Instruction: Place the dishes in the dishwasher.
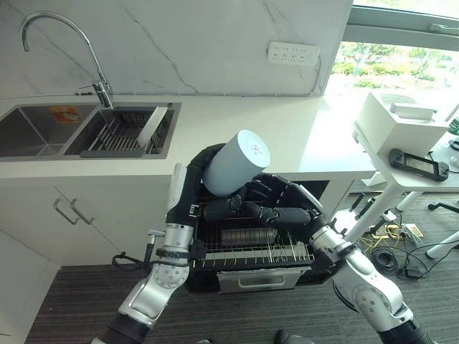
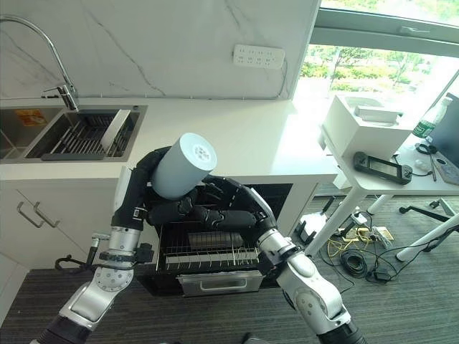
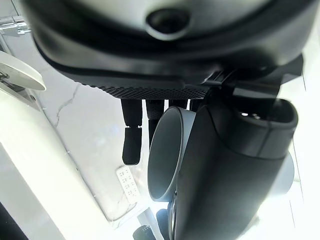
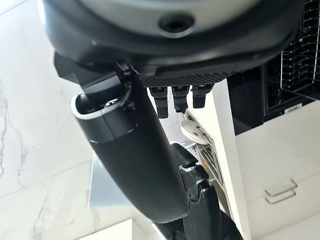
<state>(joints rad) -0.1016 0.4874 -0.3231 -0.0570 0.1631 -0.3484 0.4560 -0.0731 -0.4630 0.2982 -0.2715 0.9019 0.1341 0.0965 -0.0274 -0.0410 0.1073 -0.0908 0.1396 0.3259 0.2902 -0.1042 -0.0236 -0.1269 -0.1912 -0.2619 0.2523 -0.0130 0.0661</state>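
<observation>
Cup [image 1: 235, 163], pale blue-grey cylinder, sits in the air above the open dishwasher [image 1: 251, 251], in front of the white surface [image 1: 287, 136]. Long axis tilted: closed flat base points up and toward the robot's right, away from the robot; mouth points down and toward the left, hidden behind the hands in the head views. Left wrist view shows the rim and dark inside of the cup [image 3: 167, 150] past the fingers.

Left hand [image 1: 188, 188] wraps the lower part of the cup from the left side, fingers curled round the wall; thumb lies across in front. Right hand [image 1: 276, 204] reaches in from the right, fingers laid along under and against the cup's lower end beside the left hand's; whether they truly clamp the cup or just rest there I cannot tell from the head views, and the right wrist view shows mostly its thumb and short finger stubs. Contact between the two hands is hard to separate, dark on dark.

Dishwasher rack [image 1: 251, 252] is pulled out below the hands, wire tines visible, back part hidden by the hands. Interior behind is dark.

Sink [image 1: 43, 129] at far left holds a drying grid with a white plate [image 1: 149, 129] standing on edge in it. Faucet [image 1: 64, 50] arches over it. Wall socket strip [image 1: 292, 52] sits on the marble backsplash.
</observation>
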